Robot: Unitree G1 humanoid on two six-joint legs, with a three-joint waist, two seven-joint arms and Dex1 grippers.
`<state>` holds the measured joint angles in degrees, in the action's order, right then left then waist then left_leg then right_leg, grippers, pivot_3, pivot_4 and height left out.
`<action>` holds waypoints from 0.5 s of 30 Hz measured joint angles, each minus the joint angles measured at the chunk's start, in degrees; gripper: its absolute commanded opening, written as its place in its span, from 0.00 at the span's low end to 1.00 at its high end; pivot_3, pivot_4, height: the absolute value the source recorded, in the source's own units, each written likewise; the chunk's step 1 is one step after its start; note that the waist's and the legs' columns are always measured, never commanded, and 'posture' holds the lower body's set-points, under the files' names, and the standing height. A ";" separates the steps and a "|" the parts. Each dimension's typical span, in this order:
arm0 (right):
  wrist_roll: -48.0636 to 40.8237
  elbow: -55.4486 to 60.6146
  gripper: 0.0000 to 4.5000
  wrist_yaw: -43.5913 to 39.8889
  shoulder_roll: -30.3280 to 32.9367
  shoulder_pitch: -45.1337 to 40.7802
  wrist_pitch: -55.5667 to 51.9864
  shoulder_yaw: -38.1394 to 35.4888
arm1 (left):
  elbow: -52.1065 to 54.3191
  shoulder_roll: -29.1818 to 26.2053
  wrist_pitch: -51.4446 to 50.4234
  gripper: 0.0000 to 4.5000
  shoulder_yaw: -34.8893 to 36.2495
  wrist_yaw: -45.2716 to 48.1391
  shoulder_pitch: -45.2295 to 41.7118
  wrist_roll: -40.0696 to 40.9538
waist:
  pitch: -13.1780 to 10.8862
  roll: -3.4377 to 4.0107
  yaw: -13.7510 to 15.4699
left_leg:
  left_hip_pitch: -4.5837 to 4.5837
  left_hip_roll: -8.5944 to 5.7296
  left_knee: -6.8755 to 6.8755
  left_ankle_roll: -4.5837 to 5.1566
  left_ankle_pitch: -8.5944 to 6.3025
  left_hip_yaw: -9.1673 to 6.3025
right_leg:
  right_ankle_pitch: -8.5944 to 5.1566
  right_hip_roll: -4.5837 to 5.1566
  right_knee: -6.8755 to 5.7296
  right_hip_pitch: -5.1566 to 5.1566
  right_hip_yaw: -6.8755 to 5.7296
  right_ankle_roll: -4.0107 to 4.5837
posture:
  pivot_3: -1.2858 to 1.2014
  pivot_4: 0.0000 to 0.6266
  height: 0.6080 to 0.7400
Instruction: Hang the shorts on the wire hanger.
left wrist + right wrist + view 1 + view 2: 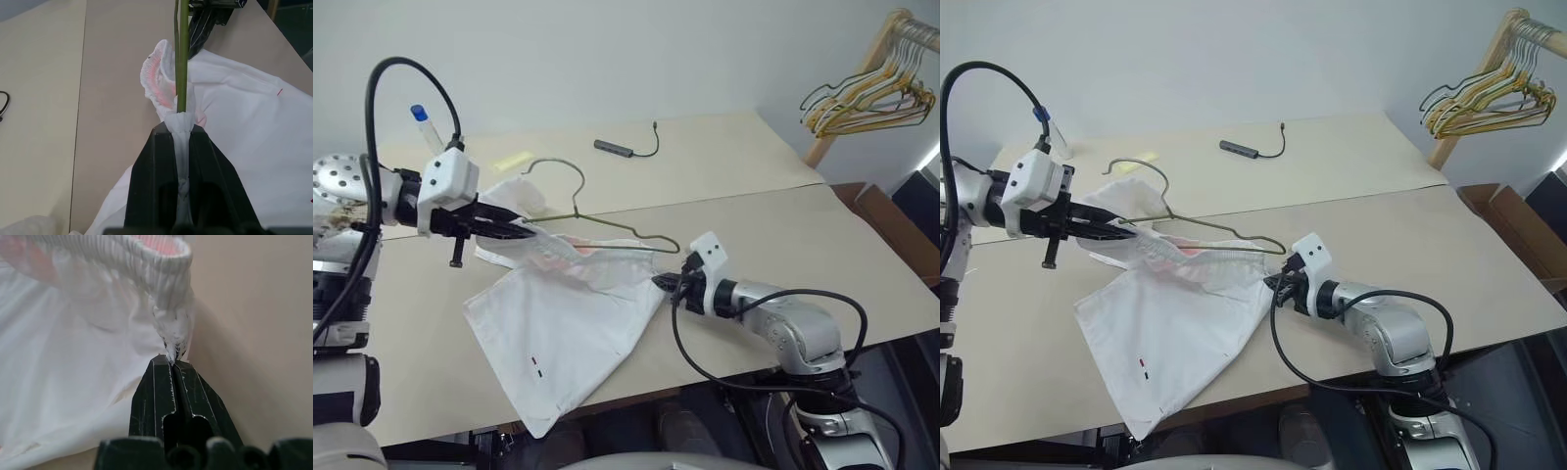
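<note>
L tool [182, 128] clamps shorts [578, 323] w/ wire hanger [607, 233]; R tool [171, 363] pinches waistband's other end

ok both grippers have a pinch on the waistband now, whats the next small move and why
Probably draw the right gripper away from the left gripper, to stretch the waistband open. The left pinches the shorts together with the wire hanger; the right is shut on the waistband's far end. Between them the elastic sags bunched, and most of the cloth lies on the table.
</note>
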<state>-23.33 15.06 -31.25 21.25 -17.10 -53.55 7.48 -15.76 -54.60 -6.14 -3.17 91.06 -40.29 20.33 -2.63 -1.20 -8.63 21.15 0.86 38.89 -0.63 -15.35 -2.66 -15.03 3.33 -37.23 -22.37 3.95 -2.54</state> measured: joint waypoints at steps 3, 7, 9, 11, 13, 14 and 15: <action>0.82 -0.14 0.01 0.07 0.65 0.07 0.21 0.91 | 0.00 0.12 0.07 0.00 0.00 -0.39 0.00 -0.04 | 0.00 0.00 -0.01 | 0.00 0.00 0.00 0.00 0.00 -0.01 | 0.00 0.00 -0.01 0.00 0.00 0.00 | 0.47 0.00 1.00; 1.84 -0.14 0.01 0.74 2.09 0.19 0.65 0.33 | -0.26 0.11 0.31 0.00 0.00 -0.42 0.01 -0.35 | 0.00 0.00 -0.01 | 0.00 0.00 0.00 0.00 0.00 0.00 | 0.00 0.00 -0.01 0.00 0.00 0.00 | 0.47 0.00 1.00; 1.88 -0.14 0.01 0.98 2.97 0.22 0.67 -0.27 | -0.58 0.04 0.72 0.00 0.00 -0.19 0.03 -0.56 | 0.00 0.00 -0.02 | 0.00 0.00 0.00 0.00 0.00 0.00 | 0.00 0.00 -0.01 0.00 0.00 0.00 | 0.47 0.00 1.00; 1.89 -0.15 0.01 1.02 3.96 0.22 0.98 -1.56 | -0.91 -0.12 1.02 0.00 0.00 0.20 0.03 -0.82 | 0.00 0.00 -0.02 | 0.00 -0.01 0.00 0.00 0.00 0.00 | 0.00 0.00 0.00 0.00 0.00 0.00 | 0.46 0.00 1.00; 1.78 -0.22 0.01 0.57 5.52 0.19 1.69 -2.93 | -1.32 -0.14 1.03 0.00 0.00 0.24 0.02 -1.21 | 0.00 0.00 0.00 | 0.00 -0.01 0.00 0.00 0.00 0.01 | 0.00 0.01 0.00 0.01 0.00 0.00 | 0.46 0.00 1.00; 1.78 -0.26 0.01 0.39 5.69 0.19 1.86 -3.38 | -1.53 -0.14 1.03 0.00 -0.01 0.24 0.02 -1.25 | 0.00 0.00 -0.04 | 0.00 -0.01 0.00 0.00 0.00 0.02 | 0.00 0.00 0.00 0.01 0.00 0.00 | 0.46 0.00 1.00; 1.78 -0.51 0.01 0.27 6.04 0.01 2.14 -3.61 | -1.93 -0.13 1.10 0.00 -0.02 0.25 0.02 -1.33 | 0.00 0.00 -0.09 | -0.01 0.00 0.00 0.00 0.00 0.02 | 0.00 0.00 -0.01 0.01 0.00 0.00 | 0.46 0.00 1.00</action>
<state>-21.55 14.55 -30.99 27.29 -17.09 -51.41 3.87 -17.69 -54.73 -5.04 -3.19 91.30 -40.27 19.00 -2.63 -1.20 -8.72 21.14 0.86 38.88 -0.63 -15.35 -2.65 -15.03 3.33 -37.23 -22.36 3.95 -2.54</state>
